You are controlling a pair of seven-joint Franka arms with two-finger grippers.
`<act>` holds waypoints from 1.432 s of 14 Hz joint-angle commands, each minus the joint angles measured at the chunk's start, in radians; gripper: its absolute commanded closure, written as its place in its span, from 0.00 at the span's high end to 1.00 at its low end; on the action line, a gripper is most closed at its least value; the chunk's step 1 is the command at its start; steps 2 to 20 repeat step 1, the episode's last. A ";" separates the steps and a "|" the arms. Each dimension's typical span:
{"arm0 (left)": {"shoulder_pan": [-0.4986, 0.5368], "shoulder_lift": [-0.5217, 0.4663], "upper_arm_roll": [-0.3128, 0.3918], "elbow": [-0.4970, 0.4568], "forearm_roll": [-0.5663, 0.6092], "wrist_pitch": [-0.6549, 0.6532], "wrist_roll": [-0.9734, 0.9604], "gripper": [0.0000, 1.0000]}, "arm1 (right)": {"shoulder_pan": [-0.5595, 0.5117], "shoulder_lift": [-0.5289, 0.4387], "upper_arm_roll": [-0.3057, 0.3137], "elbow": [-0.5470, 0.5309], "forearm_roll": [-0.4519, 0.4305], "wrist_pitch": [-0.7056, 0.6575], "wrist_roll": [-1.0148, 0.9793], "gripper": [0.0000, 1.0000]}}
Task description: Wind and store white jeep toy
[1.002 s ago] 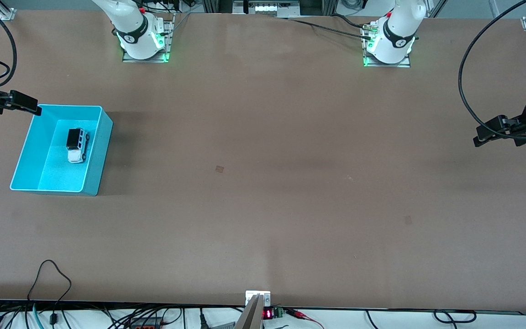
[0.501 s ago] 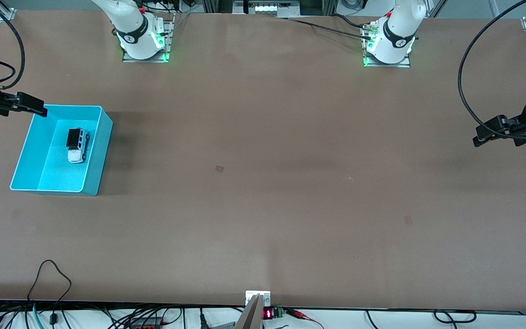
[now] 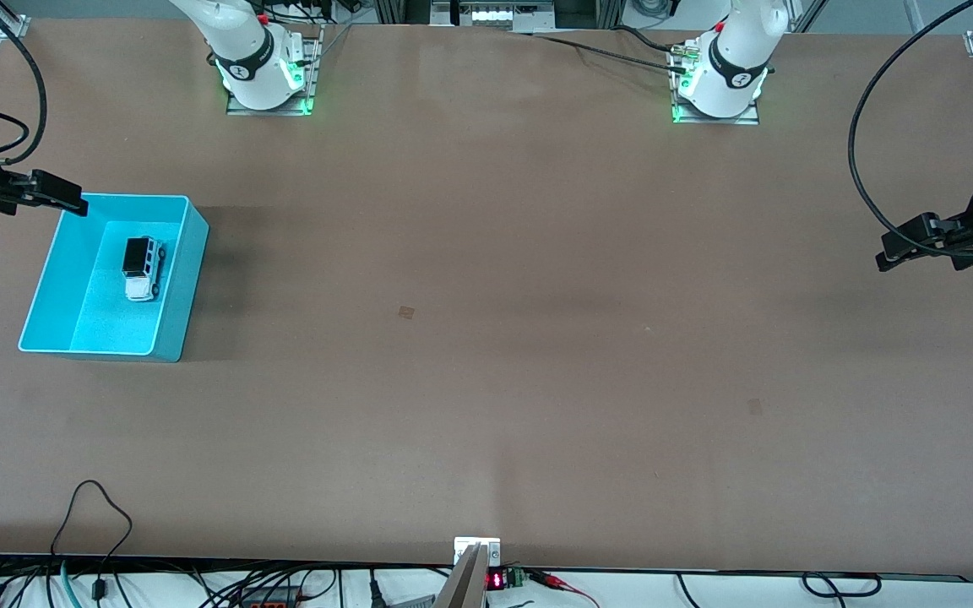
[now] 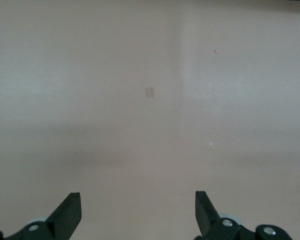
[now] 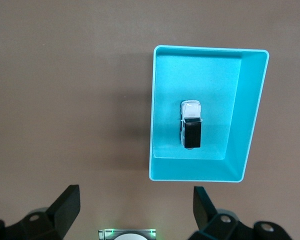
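The white jeep toy (image 3: 140,268), with its black roof, stands on its wheels on the floor of the teal bin (image 3: 187,279) toward the right arm's end of the table. The right wrist view looks down on the jeep (image 5: 191,125) inside the bin (image 5: 246,115). My right gripper (image 3: 66,199) hangs open and holds nothing, above the bin's corner nearest the table's end. In its own view the right gripper (image 5: 135,202) shows wide-apart jaws over bare table. My left gripper (image 3: 894,251) waits open and holds nothing, over the table's other end. The left gripper (image 4: 138,205) sees only bare tabletop.
The two arm bases (image 3: 265,78) (image 3: 719,84) glow green along the table's edge farthest from the front camera. Cables (image 3: 98,515) and a small display (image 3: 495,579) lie at the nearest edge. A small square mark (image 3: 406,312) shows mid-table.
My right gripper shifted slightly toward the bin's corner, then stopped. The jeep, the bin and the left arm have not moved.
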 commanded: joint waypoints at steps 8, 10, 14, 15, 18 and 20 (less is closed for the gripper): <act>0.004 -0.011 0.000 -0.004 -0.014 0.003 0.004 1.00 | 0.000 0.015 0.000 0.029 0.007 -0.019 0.000 1.00; 0.004 -0.011 0.000 -0.004 -0.014 0.003 0.004 1.00 | 0.000 0.015 0.000 0.029 0.007 -0.019 0.000 1.00; 0.004 -0.011 0.000 -0.004 -0.014 0.003 0.004 1.00 | 0.000 0.015 0.000 0.029 0.007 -0.019 0.000 1.00; 0.004 -0.011 0.000 -0.004 -0.014 0.003 0.004 1.00 | 0.000 0.015 0.000 0.029 0.007 -0.019 0.000 1.00; 0.004 -0.011 0.000 -0.004 -0.014 0.003 0.004 1.00 | 0.000 0.015 0.000 0.029 0.007 -0.019 0.000 1.00; 0.004 -0.011 0.000 -0.004 -0.014 0.003 0.004 1.00 | 0.000 0.015 0.000 0.029 0.007 -0.019 0.000 1.00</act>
